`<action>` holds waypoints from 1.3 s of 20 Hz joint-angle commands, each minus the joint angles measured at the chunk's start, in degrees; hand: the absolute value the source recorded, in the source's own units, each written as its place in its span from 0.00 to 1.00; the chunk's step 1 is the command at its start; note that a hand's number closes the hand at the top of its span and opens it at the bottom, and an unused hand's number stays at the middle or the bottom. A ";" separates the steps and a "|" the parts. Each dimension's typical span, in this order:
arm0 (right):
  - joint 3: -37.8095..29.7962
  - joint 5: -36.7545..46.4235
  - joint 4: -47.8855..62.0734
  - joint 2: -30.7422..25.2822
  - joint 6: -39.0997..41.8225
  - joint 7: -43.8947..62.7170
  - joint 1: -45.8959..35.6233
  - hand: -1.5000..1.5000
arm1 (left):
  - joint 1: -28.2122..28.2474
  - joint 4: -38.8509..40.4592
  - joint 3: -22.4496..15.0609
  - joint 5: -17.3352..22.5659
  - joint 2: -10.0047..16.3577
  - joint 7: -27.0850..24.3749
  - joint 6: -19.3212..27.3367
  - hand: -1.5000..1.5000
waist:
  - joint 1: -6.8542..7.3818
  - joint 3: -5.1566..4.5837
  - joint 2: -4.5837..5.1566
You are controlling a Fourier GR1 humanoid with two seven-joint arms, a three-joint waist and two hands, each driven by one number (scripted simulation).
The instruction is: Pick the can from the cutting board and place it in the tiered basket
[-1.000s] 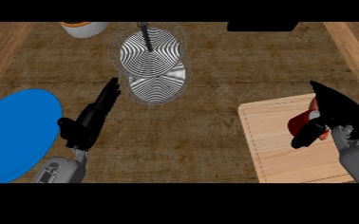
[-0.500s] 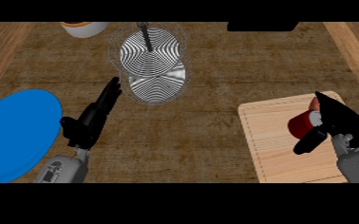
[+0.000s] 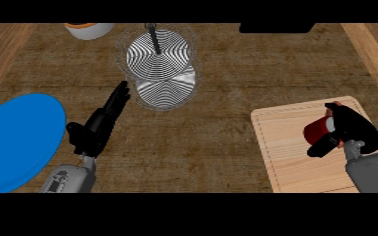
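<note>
On one cutting board (image 3: 288,152), one can (image 3: 317,130) within the curled right hand (image 3: 353,126); left hand (image 3: 100,125) straight-fingered near one tiered basket (image 3: 168,87).

The can (image 3: 317,130) sits on the cutting board (image 3: 291,155), near right. The tiered basket (image 3: 160,67) stands far centre, a plate (image 3: 26,140) near left, a bowl (image 3: 88,30) far left.

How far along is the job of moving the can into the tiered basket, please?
The reach looks done: the right hand has its fingers curled round the red can over the cutting board. Left to do: lift it, carry it to the tiered basket and release.
</note>
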 commanded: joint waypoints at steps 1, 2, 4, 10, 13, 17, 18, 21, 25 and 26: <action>-2.87 2.40 3.93 3.48 -4.08 -5.90 -0.28 1.00 | 1.55 -0.25 0.18 -1.47 -0.32 -0.76 -0.72 0.50 | 0.12 0.02 0.04; -1.14 4.63 -1.07 3.83 -6.94 -4.92 0.77 1.00 | 0.67 -0.25 1.42 0.26 0.38 -0.45 -1.73 0.50 | -0.06 0.01 -0.02; -2.45 6.81 6.34 3.73 -5.89 -11.22 -1.40 1.00 | -2.32 4.30 3.45 -0.66 -0.34 -2.16 -1.71 0.50 | 0.00 0.01 0.12; -6.79 10.36 2.95 5.61 -4.11 -13.26 -0.33 1.00 | 2.78 -2.02 2.95 -2.87 -1.67 0.66 -2.14 0.50 | -0.01 0.00 -0.01; -8.44 12.15 3.09 5.98 -3.28 -14.96 0.81 1.00 | -0.34 -1.03 3.84 -3.36 -3.26 2.84 -1.88 0.50 | -0.08 0.00 0.00; -3.45 11.66 7.07 2.14 1.23 -26.99 -7.40 1.00 | 0.97 -1.85 1.97 -3.60 -2.92 1.50 -2.71 0.50 | 1.16 0.06 0.29; -1.42 13.13 10.31 2.76 1.07 -30.11 -10.17 1.00 | -0.11 -0.92 1.74 -3.40 -3.67 0.30 -3.11 0.50 | 2.39 0.10 0.78; 0.30 13.43 12.26 -1.33 1.38 -44.29 -11.74 1.00 | -0.35 -1.53 2.77 -3.02 -2.46 0.93 -3.41 0.50 | 2.94 0.19 0.89; -4.26 12.07 21.20 2.96 -5.92 -53.16 -17.76 1.00 | 0.97 0.69 2.45 -3.93 -3.08 -1.04 -3.54 0.50 | 1.69 0.10 0.57; -7.63 6.87 18.51 2.06 -2.95 -54.42 -18.14 1.00 | 2.29 -2.46 2.12 -3.75 -2.60 0.26 -3.45 0.50 | 1.52 0.11 0.25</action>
